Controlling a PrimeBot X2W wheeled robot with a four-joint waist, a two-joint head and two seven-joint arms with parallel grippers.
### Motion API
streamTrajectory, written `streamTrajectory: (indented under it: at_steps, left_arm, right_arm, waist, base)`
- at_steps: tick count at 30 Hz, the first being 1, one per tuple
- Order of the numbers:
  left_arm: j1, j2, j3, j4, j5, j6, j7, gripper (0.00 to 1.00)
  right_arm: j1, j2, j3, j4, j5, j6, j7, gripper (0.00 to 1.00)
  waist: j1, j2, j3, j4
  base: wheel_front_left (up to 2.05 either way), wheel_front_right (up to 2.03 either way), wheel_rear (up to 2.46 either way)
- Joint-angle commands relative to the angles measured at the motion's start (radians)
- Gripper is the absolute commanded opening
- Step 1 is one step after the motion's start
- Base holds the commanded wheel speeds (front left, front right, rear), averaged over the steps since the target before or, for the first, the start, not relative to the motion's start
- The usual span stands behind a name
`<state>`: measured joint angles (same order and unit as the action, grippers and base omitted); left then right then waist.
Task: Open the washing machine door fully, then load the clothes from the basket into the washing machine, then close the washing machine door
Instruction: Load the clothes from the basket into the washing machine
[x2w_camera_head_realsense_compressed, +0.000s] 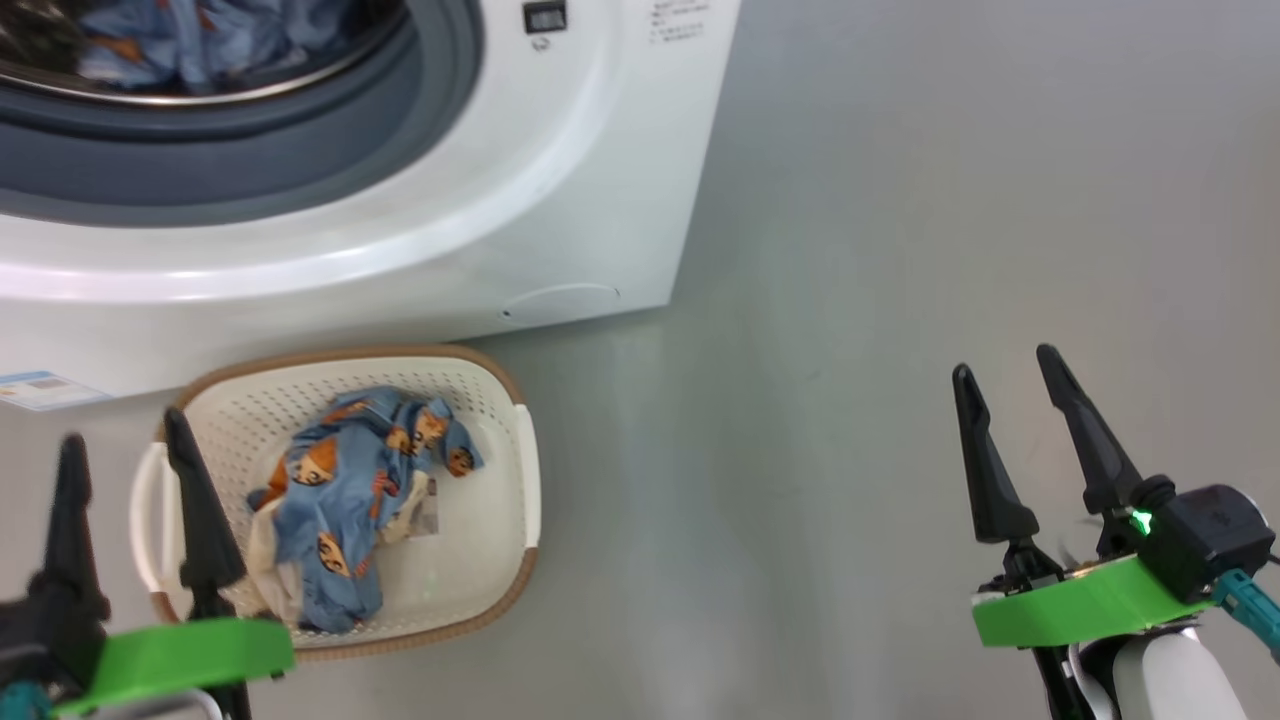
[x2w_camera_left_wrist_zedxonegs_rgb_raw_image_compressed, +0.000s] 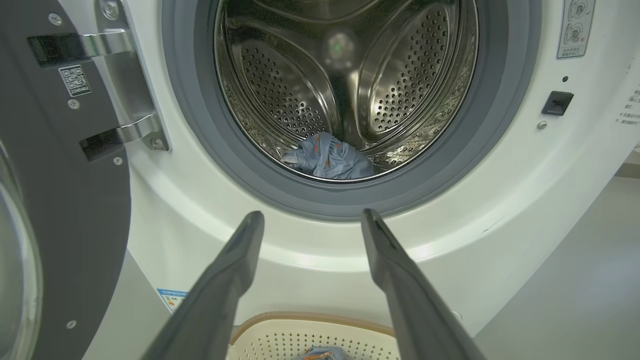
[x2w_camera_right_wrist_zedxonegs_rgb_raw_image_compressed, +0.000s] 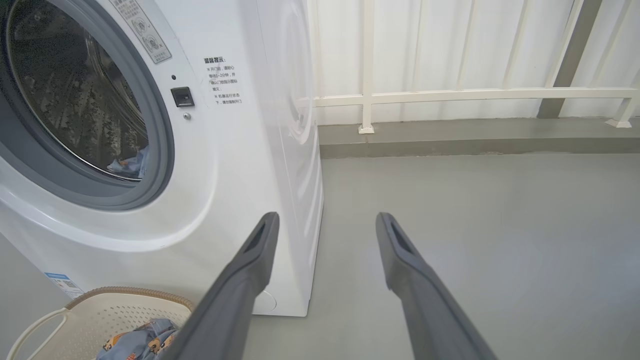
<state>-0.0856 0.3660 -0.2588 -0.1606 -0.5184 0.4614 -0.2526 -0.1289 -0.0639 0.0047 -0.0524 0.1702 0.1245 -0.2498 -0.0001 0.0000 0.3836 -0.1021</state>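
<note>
Washing machine door (x2w_camera_left_wrist_zedxonegs_rgb_raw_image_compressed: 60, 210) open, hinged beside washing machine (x2w_camera_head_realsense_compressed: 560, 200) opening. Basket (x2w_camera_head_realsense_compressed: 505, 395) on floor (x2w_camera_head_realsense_compressed: 900, 250) just before washing machine; clothes (x2w_camera_head_realsense_compressed: 345, 500) inside, some in drum (x2w_camera_left_wrist_zedxonegs_rgb_raw_image_compressed: 400, 75). Left hand (x2w_camera_head_realsense_compressed: 125, 426) wide, empty, facing washing machine front. Right hand (x2w_camera_head_realsense_compressed: 1005, 358) wide, empty, right of washing machine.

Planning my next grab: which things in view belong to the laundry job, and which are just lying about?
Job:
washing machine
its open door
basket
clothes in the basket
garment lying in the drum
left gripper and right gripper, both open and empty

Not the job (fixed surroundings, nothing loose):
white railing
kerb below it
floor
</note>
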Motion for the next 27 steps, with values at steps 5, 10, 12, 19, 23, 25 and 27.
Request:
streamTrajectory:
  at_steps: [5, 10, 12, 19, 23, 25, 27]
  left_arm:
    - [0.054, -0.020, 0.042, -0.035, 0.041, -0.037, -0.009, 1.00]
    - [0.098, -0.058, 0.031, -0.008, 0.068, -0.087, -0.009, 1.00]
    - [0.108, -0.064, 0.022, 0.010, 0.079, -0.107, -0.009, 1.00]
    - [0.129, -0.082, -0.001, 0.060, 0.099, -0.162, -0.009, 1.00]
    - [0.138, -0.092, -0.006, 0.080, 0.100, -0.185, -0.009, 1.00]
    - [0.143, -0.092, -0.009, 0.090, 0.101, -0.195, -0.009, 1.00]
    - [0.146, -0.094, -0.011, 0.098, 0.099, -0.203, -0.009, 1.00]
  right_arm:
    - [0.042, -0.009, 0.022, -0.016, -0.018, 0.006, -0.012, 1.00]
    - [0.079, -0.015, 0.026, -0.010, -0.029, 0.006, -0.012, 1.00]
    - [0.094, -0.015, 0.021, -0.011, -0.031, 0.006, -0.012, 1.00]
    - [0.144, -0.014, 0.018, -0.005, -0.044, 0.006, -0.012, 1.00]
    - [0.167, -0.012, 0.015, -0.003, -0.051, 0.006, -0.012, 1.00]
    - [0.181, -0.010, 0.014, -0.001, -0.053, 0.006, -0.012, 1.00]
    - [0.193, -0.008, 0.014, 0.000, -0.056, 0.006, -0.012, 1.00]
  waist:
    - [0.0001, 0.0000, -0.087, 0.058]
    - [0.0001, 0.0000, -0.138, 0.074]
    - [0.0001, 0.0000, -0.154, 0.081]
    - [0.0001, 0.0000, -0.219, 0.090]
    - [0.0001, 0.0000, -0.254, 0.095]
    - [0.0001, 0.0000, -0.273, 0.096]
    - [0.0001, 0.0000, -0.291, 0.096]
  base:
    - [0.00, 0.00, 0.00]
    - [0.00, 0.00, 0.00]
    - [0.00, 0.00, 0.00]
    - [0.00, 0.00, 0.00]
    - [0.00, 0.00, 0.00]
    - [0.00, 0.00, 0.00]
    - [0.00, 0.00, 0.00]
